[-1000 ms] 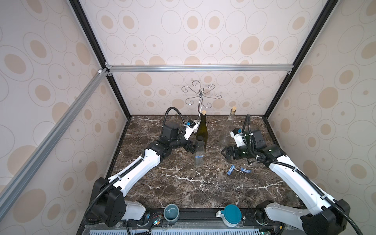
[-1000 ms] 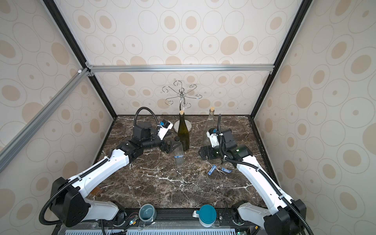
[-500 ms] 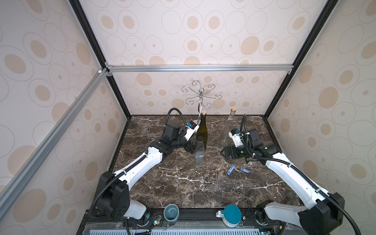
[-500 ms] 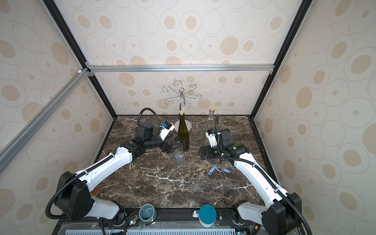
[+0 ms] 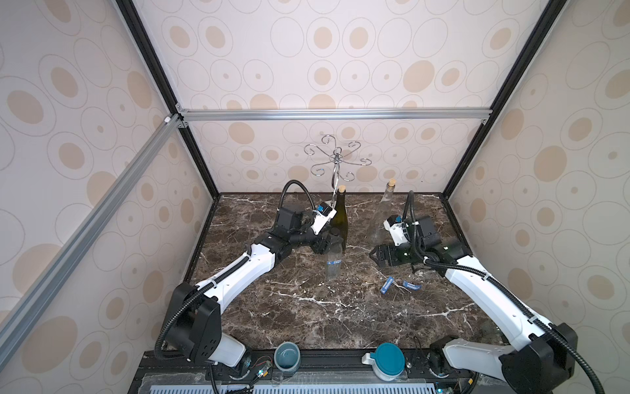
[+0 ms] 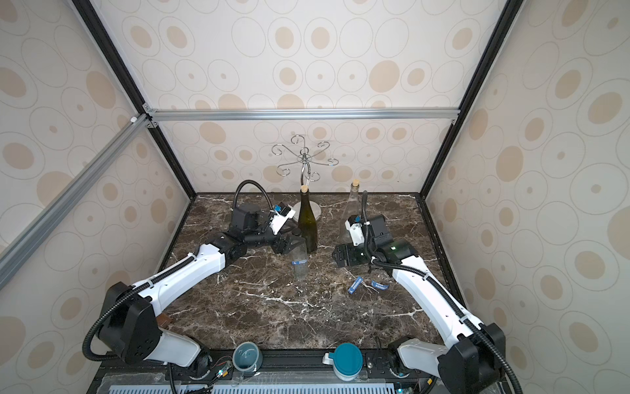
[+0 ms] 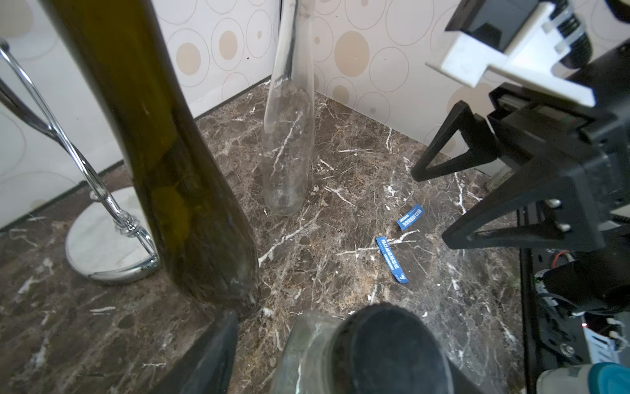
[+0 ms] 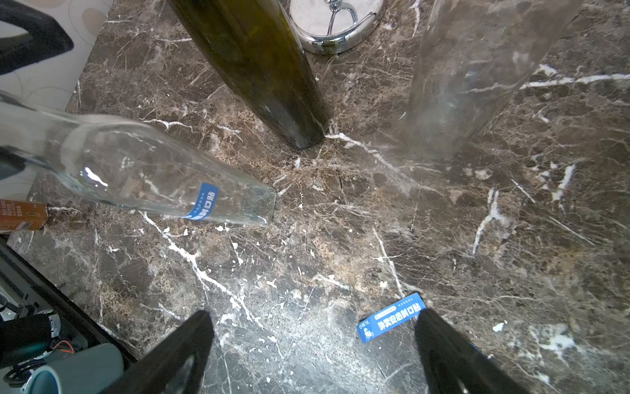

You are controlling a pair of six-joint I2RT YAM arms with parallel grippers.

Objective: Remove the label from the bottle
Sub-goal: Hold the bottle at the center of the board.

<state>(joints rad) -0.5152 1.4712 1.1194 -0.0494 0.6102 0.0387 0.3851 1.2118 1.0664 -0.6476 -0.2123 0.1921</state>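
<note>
A small clear bottle (image 5: 333,262) with a black cap stands mid-table, and a blue label (image 5: 334,262) is stuck low on its side. The label (image 8: 203,201) also shows in the right wrist view. My left gripper (image 5: 328,240) straddles the bottle's neck and cap. In the left wrist view one finger (image 7: 211,354) stands a little off the bottle's shoulder (image 7: 306,344), and the other is hidden behind the cap. My right gripper (image 5: 375,256) hangs open above the table right of the bottle, fingers wide apart and nothing between them (image 8: 312,320).
Two loose blue label strips (image 5: 387,285) (image 5: 410,285) lie on the marble below my right gripper. A dark green wine bottle (image 5: 340,221), a tall clear corked bottle (image 5: 385,215) and a chrome rack (image 5: 335,163) stand behind. Two cups (image 5: 287,356) (image 5: 388,360) sit at the front edge.
My left gripper has come in over the small bottle's top and its jaws have narrowed around the neck. The right gripper has barely moved and stays wide.
</note>
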